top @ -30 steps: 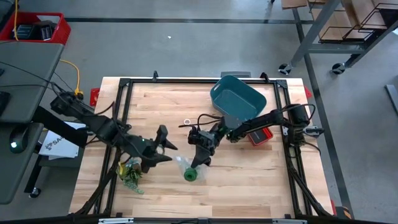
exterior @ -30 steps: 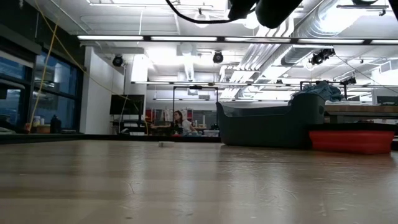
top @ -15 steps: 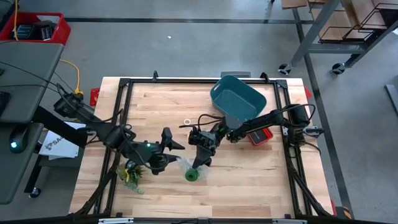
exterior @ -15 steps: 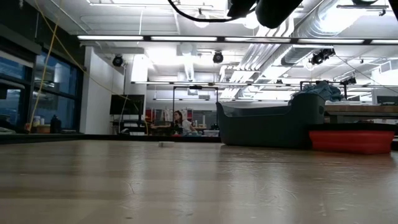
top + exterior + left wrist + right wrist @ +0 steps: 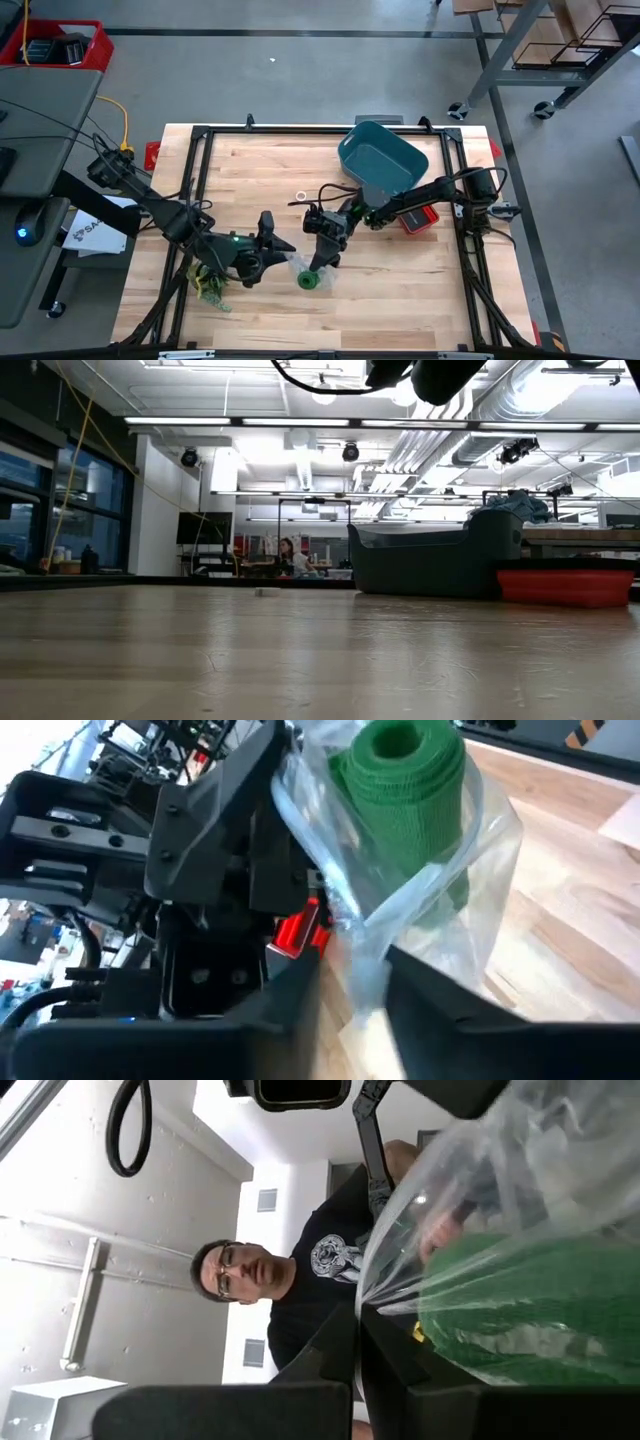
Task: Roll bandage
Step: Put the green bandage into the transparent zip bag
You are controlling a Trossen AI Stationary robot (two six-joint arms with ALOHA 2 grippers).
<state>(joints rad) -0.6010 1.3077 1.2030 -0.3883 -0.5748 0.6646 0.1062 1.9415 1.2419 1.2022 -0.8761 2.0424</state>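
The bandage (image 5: pixel 306 281) is a bright green roll (image 5: pixel 400 770) inside a clear plastic bag (image 5: pixel 485 850), held up above the wooden table (image 5: pixel 400 290) near its middle front. My right gripper (image 5: pixel 322 258) comes from the table's right and is shut on the bag. My left gripper (image 5: pixel 283 252) comes from the table's left and has its fingers closed on the bag's plastic beside the roll. In the right wrist view the roll (image 5: pixel 530 1300) shows through the plastic just past the fingers. My left gripper pinches a bunched piece of the bag's clear plastic (image 5: pixel 360 982) between its two fingers, next to the roll and coming from the table's left. The bag is clear of the table. My right gripper pinches the bag's gathered plastic edge (image 5: pixel 360 1308) between its shut fingers, slanting slightly upward from the table's right. The roll sits in the bag just beyond the fingertips.
A teal bin (image 5: pixel 383 155) stands at the back right, with a red block (image 5: pixel 420 221) in front of it. A small white ring (image 5: pixel 301 196) lies mid-table. A leafy green plant (image 5: pixel 210 285) lies at the front left. A person (image 5: pixel 300 1275) shows beyond the table.
My left gripper has gone toward the table's right, up to the bag, rolled a little, and shut on the bag's plastic. My right gripper and the bag with the roll have kept their place.
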